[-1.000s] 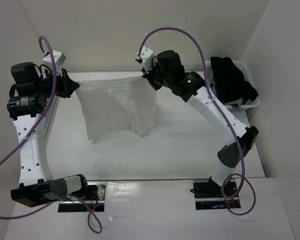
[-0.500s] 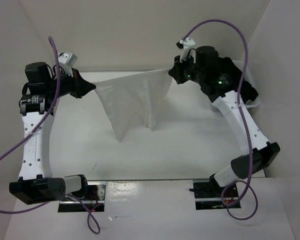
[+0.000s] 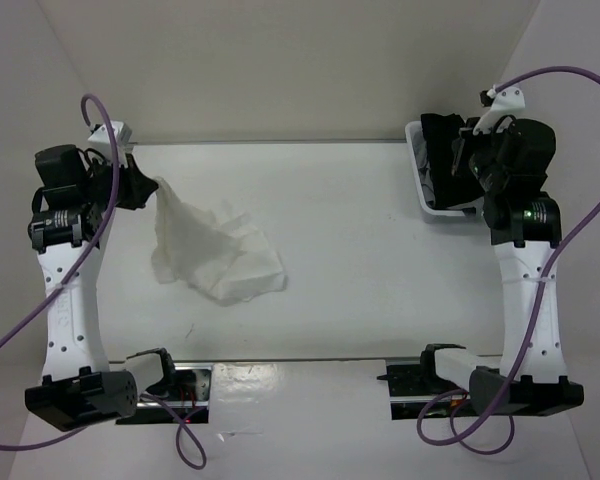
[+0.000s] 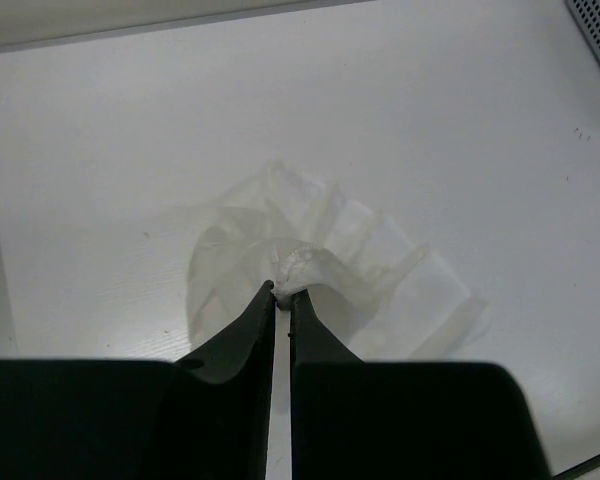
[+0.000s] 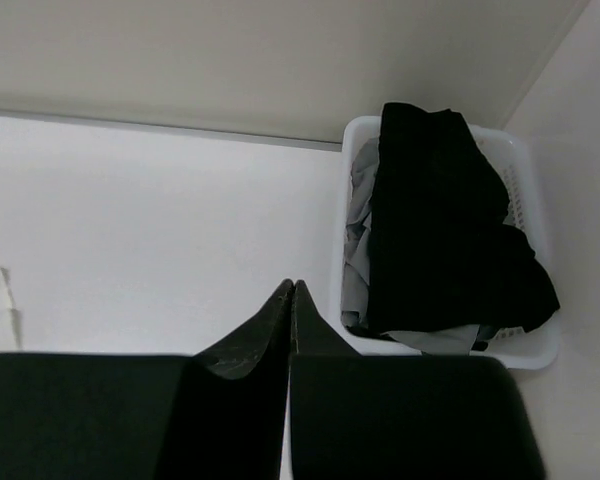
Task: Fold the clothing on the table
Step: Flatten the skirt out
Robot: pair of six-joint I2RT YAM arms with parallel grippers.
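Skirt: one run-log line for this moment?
skirt: crumpled on table | left pincer: shut on skirt edge | right pincer: shut, empty, by basket

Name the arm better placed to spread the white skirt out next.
Left. The left gripper is shut on an edge of the skirt, which lies crumpled on the table on that side. The right gripper is shut on nothing, off by the basket, far from the skirt.

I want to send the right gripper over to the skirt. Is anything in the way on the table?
Nothing visible. The right gripper is shut and empty near the basket; bare table lies between it and the skirt, crumpled at the left with an edge pinched in the left gripper.
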